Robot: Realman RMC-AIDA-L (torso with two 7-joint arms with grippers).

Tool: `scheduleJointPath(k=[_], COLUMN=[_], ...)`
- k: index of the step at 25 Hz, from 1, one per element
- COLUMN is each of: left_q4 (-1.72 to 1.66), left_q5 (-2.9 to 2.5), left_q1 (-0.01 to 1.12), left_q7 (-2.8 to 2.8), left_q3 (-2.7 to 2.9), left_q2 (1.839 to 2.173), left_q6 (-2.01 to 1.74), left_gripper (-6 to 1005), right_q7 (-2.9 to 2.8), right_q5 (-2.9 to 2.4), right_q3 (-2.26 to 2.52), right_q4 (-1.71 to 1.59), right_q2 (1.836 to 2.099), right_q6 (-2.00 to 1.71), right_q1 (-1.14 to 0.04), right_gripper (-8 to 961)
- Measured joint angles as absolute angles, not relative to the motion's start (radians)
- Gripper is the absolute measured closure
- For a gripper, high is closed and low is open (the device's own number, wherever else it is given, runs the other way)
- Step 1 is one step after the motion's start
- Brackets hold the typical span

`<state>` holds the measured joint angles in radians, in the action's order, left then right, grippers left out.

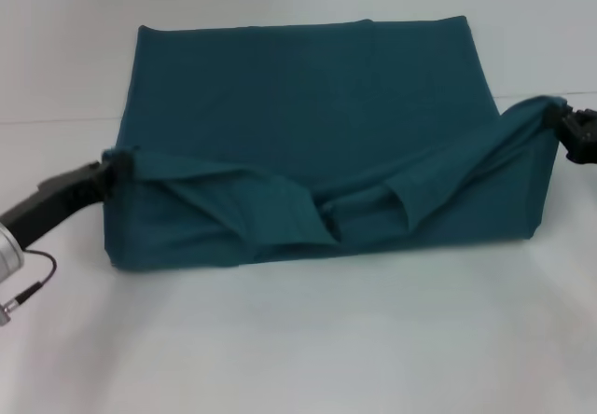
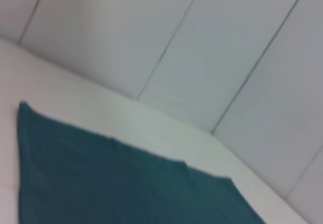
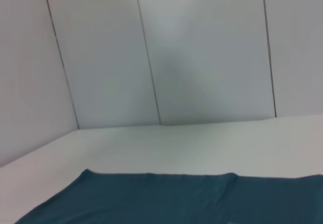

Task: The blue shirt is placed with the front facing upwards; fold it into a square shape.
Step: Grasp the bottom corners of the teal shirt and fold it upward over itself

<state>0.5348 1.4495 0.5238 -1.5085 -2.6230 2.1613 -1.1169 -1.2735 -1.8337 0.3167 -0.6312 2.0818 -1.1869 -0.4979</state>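
You see the blue shirt [image 1: 308, 106] spread across the middle of the frame on a white table [image 1: 298, 339]. At mid left, the left gripper [image 1: 110, 164] pinches the shirt's near corner. At the right edge, the right gripper [image 1: 563, 123] pinches the opposite corner, the lifted edge sagging in folds between them.

A bare test space, such as a lab, is suggested. A plain white table [image 1: 298, 349] is seen, backed by a pale panelled wall [image 3: 202, 52] with thin dark seams. Nothing homely or commercial is shown; only a blue shirt [image 1: 308, 97] is laid out.
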Motion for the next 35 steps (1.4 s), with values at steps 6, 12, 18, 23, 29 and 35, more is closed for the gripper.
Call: scheduleJointPath(k=[6,12,18,23,29,35], left_q4=[0.507,0.468,0.443,0.43,0.427,0.421], left_q5=[1.558,1.586,1.609,1.671,1.731,1.74], left_q1=[0.53,0.568,0.613,0.637,0.649,0.685], left_q7=[-1.419,-1.373,-1.324,-1.271,-1.25,-1.221], left_q3=[-2.622,-2.616,-2.619,-2.621,-2.621,-2.618], left_q2=[2.163,2.162,2.164,2.164,2.163,2.164], left_q6=[-1.105,-1.05,-1.021,-1.002,-0.964,-0.919], left_gripper=[964,964,965,965,965,964], right_q7=[-1.269,-1.237,-1.219,-1.202,-1.197,-1.195], right_q5=[-1.79,-1.77,-1.767,-1.752,-1.72,-1.72], right_q3=[0.319,0.32,0.321,0.318,0.32,0.322], right_q4=[-0.62,-0.583,-0.57,-0.569,-0.569,-0.568], right_q2=[2.083,2.084,2.083,2.083,2.075,2.074], right_q6=[-1.147,-1.099,-1.062,-1.046,-1.026,-1.001], right_q1=[-0.513,-0.534,-0.557,-0.568,-0.569,-0.574], right_gripper=[923,923,922,922,922,922])
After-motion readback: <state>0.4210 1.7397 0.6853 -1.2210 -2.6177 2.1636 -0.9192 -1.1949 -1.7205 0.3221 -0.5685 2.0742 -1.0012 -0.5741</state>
